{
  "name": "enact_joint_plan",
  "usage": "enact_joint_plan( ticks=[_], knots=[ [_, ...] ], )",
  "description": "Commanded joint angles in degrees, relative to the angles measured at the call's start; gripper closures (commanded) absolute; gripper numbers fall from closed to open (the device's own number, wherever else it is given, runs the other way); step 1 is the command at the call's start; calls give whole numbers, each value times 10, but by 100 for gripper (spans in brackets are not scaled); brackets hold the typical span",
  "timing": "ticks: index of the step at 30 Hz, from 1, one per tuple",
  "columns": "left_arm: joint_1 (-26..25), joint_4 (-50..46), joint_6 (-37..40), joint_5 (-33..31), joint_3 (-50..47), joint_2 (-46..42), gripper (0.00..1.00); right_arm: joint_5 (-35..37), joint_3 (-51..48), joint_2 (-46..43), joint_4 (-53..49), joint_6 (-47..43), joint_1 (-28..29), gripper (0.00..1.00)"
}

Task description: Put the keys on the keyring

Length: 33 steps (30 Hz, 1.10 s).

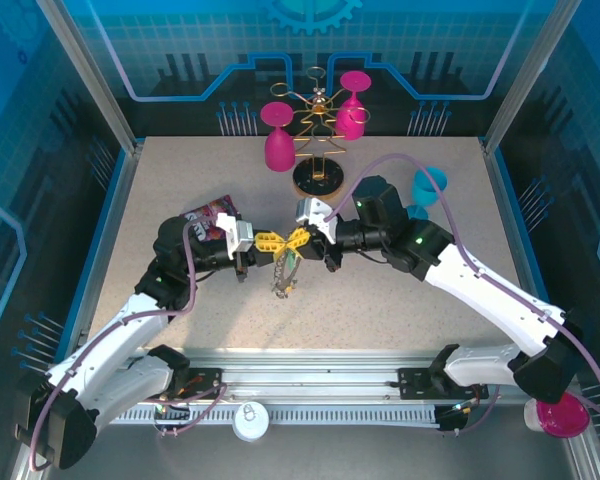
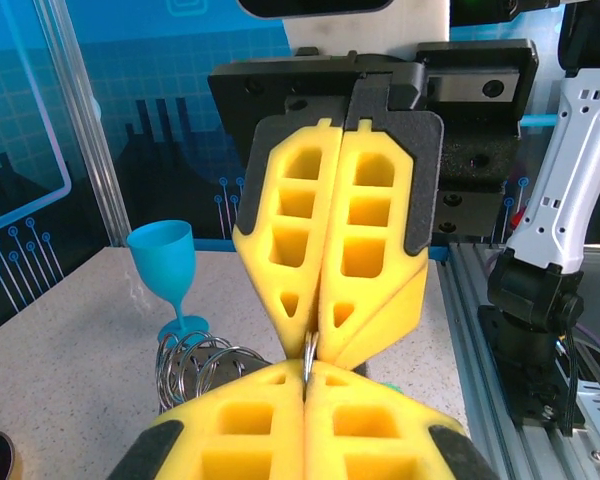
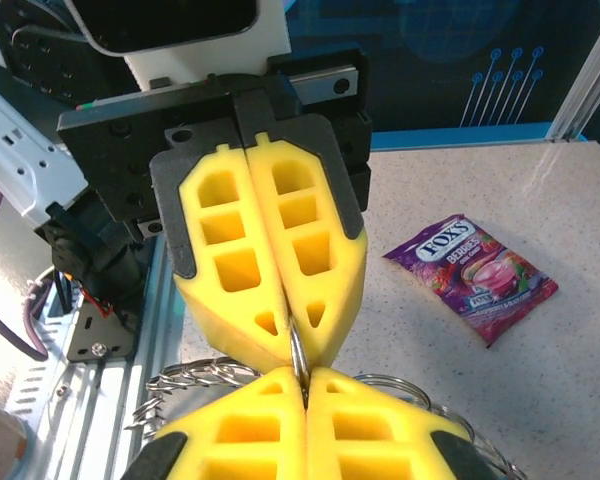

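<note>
Steadying both grips matters: the left fingers (image 2: pixel 230 435) and right fingers (image 3: pixel 235 435) are each clenched, tip to tip, on the thin dark grey metal keyring (image 1: pixel 283 275), which dangles between them above the speckled table (image 1: pixel 180 180).

White-and-black arms (image 1: pixel 480 285), lilac cables (image 1: pixel 392 158), yellow cut-out end effector fingers (image 2: pixel 380 300)

The tabletop (image 1: pixel 380 315) is free at lower centre and far left. The glass rack (image 1: pixel 318 178) blocks upper centre, the blue glass (image 1: pixel 429 186) upper right.
</note>
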Motion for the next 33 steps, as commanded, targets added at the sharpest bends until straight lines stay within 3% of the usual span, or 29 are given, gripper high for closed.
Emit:
enact_joint_plan(
  ticks=[1, 3, 5, 10, 17, 20, 22, 24, 25, 27, 29, 33],
  knots=[
    [-6, 31, -2, 12, 19, -3, 100, -3, 27, 14, -7, -19, 10, 100],
    [-6, 21, 1, -5, 19, -5, 100, 9, 42, 17, -37, -34, 11, 100],
    [-6, -11, 14, -35, 24, -7, 93, 18, 72, 28, -87, -51, 11, 100],
    [-7, -163, 115, -38, 74, -3, 83, 42, 175, 86, -244, -102, 24, 100],
    [-12, -295, 216, -39, 135, 17, 91, 73, 295, 160, -370, -143, 44, 100],
    [-15, -306, 228, -33, 145, 25, 100, 74, 334, 183, -396, -145, 52, 100],
    [-15, -298, 227, -30, 145, 27, 100, 80, 352, 193, -405, -143, 57, 100],
    [-15, -278, 217, -24, 140, 25, 100, 102, 342, 185, -376, -124, 56, 100],
    [-15, -256, 206, -23, 133, 21, 100, 113, 325, 172, -351, -112, 54, 94],
    [-15, -192, 168, -26, 106, 12, 100, 131, 254, 124, -255, -76, 47, 67],
    [-15, -142, 133, -27, 86, 8, 100, 144, 169, 70, -152, -42, 39, 56],
    [-14, -52, 73, -27, 50, 0, 100, 151, 23, -20, 7, -6, 32, 53]
  ],
)
